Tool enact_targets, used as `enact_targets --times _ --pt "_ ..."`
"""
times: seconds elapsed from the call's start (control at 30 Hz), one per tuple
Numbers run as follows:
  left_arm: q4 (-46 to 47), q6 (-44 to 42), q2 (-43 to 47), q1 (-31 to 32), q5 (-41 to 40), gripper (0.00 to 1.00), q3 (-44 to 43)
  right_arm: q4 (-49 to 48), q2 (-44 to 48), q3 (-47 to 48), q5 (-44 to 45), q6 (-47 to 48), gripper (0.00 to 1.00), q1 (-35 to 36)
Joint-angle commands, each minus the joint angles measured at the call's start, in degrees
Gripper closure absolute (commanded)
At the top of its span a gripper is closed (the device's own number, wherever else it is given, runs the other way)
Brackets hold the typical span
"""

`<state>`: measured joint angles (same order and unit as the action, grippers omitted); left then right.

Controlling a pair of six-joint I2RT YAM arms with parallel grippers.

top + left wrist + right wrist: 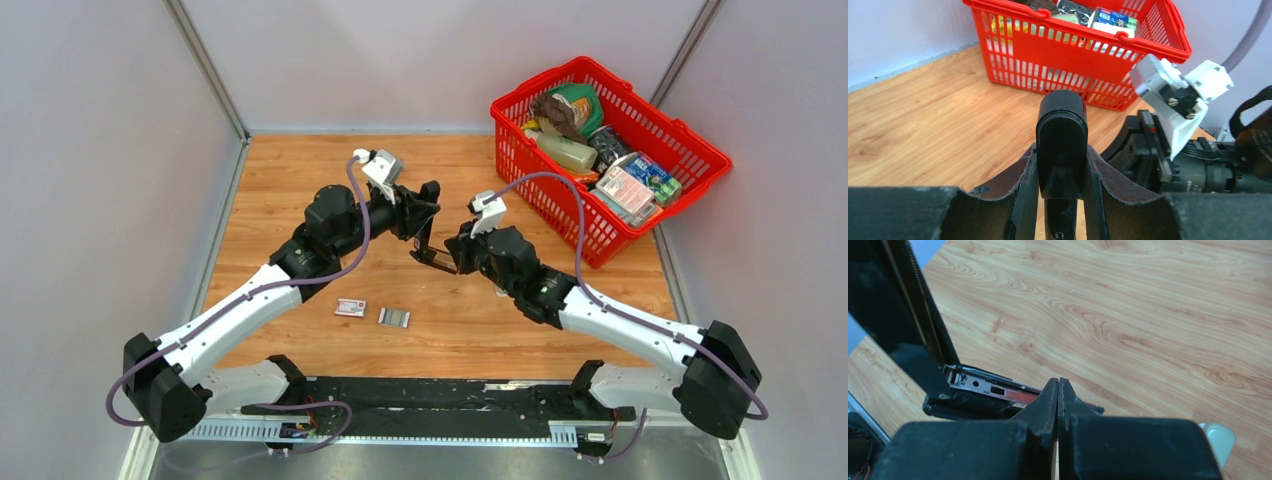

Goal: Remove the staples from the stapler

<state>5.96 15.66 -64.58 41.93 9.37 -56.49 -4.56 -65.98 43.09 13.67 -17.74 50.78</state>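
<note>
The stapler (pixel 432 252) is held over the wooden table (pixel 300 180), left of the red basket (pixel 600 150), its top arm swung open and its rounded end clamped between the left gripper's (pixel 1061 165) fingers. The right gripper (pixel 1057 385), fingers pressed together, meets the opened top arm (whether it pinches anything is unclear). A strip of staples (pixel 394 317) lies farther from the basket, beside a small red-and-white box (pixel 350 307).

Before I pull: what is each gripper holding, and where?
Left gripper clamps the stapler by its base, near the rounded end. Right gripper is shut by the opened top arm, nothing visibly held.
</note>
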Motion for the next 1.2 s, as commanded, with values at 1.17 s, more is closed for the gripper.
enact_targets --times 1.17 --pt "-4.5 0.3 -12.7 0.3 -0.8 1.00 -18.4 -45.1 -21.3 -8.5 -24.2 -15.0 1.00 -1.5"
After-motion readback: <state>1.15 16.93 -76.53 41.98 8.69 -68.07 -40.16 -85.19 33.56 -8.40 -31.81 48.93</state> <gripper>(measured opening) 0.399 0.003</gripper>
